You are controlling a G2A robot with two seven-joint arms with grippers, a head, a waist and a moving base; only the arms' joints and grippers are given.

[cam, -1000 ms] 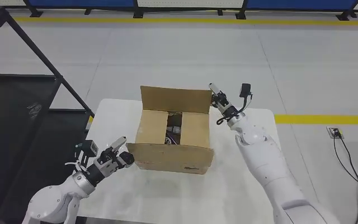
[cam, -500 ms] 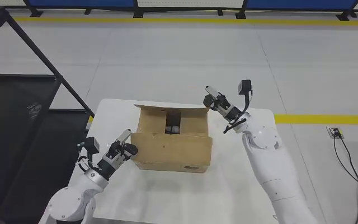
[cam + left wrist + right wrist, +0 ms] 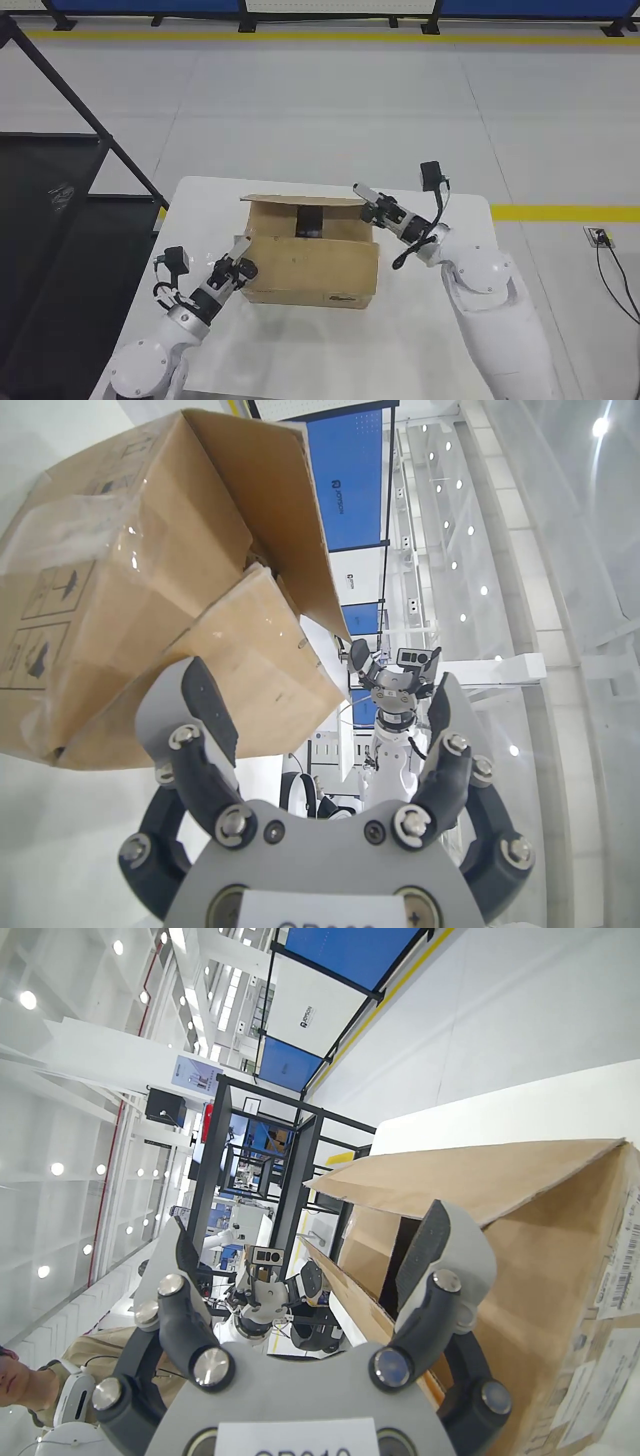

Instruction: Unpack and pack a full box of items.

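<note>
Matt cardboard box [image 3: 310, 270] (w/ glossy clear tape [image 3: 85, 525]), smooth table [image 3: 400, 340]

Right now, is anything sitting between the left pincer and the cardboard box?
Nothing visible stands in the way. The left pincer is open and right at the near corner of the cardboard box, with no object between them.

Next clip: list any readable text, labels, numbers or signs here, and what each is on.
Box: handling pictograms, one an umbrella; no words readable.
Labels on the box: barcode and print, too small to read.
Left gripper tag: cut off at the edge.
Right gripper tag: cut off too.
Blue panel: a brand logo, left unquoted.
</note>
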